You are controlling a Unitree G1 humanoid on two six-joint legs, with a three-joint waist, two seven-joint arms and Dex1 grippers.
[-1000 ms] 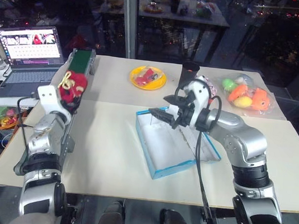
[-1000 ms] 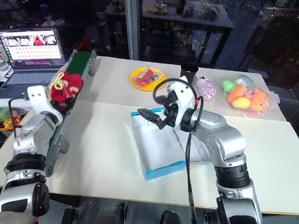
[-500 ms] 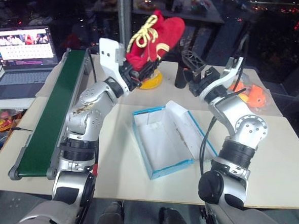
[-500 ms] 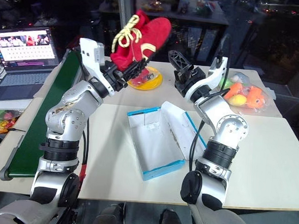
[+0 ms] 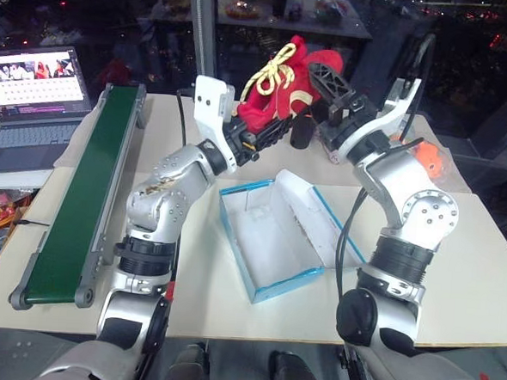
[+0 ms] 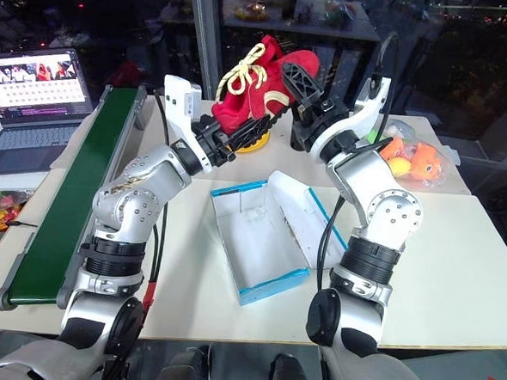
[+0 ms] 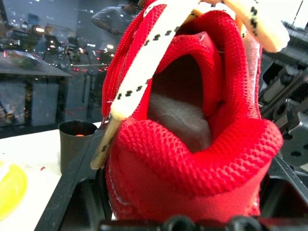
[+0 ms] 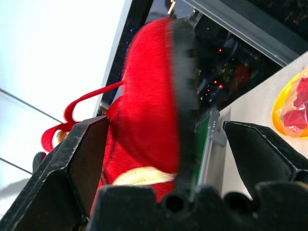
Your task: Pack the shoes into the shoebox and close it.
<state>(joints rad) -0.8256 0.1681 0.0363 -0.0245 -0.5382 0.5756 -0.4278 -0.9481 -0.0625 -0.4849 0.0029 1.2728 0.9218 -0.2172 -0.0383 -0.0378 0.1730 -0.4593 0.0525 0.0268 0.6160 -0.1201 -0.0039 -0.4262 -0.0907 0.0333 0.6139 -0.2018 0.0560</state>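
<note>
Left end effector (image 5: 258,140) held a red shoe (image 5: 281,93) aloft above the counter's (image 5: 195,238) far edge. Right end effector (image 6: 301,88) stood wide, fingers straddling the shoe's toe. Shoebox (image 5: 271,247) sat open mid-counter, lid back.

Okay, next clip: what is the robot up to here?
The left end effector holds the red shoes up in the air, behind the open shoebox on the table. The right end effector is open, its fingers on either side of the shoes, so this looks like a handover between arms. Nothing is in the box yet.
</note>
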